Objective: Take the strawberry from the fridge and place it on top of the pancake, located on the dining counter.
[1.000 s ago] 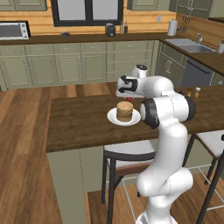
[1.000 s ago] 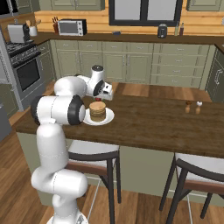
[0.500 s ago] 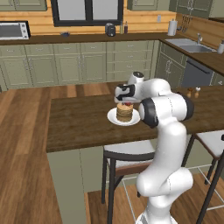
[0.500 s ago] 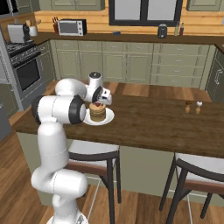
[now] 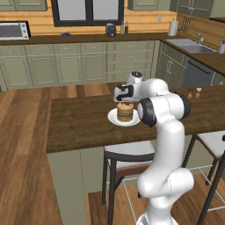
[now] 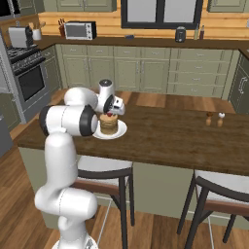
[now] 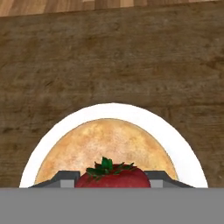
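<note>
Dark brown wood-grain dining counter (image 7: 112,57) carries the white round plate (image 7: 183,148) and tan pancake (image 7: 109,144); gripper (image 7: 112,179) jaws clamp the small red strawberry (image 7: 113,177) directly above, ready for release.

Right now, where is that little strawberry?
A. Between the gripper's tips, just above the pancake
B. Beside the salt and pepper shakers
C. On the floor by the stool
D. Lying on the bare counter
A: the hand view shows the strawberry between the gripper tips, over the pancake on its plate.
</note>
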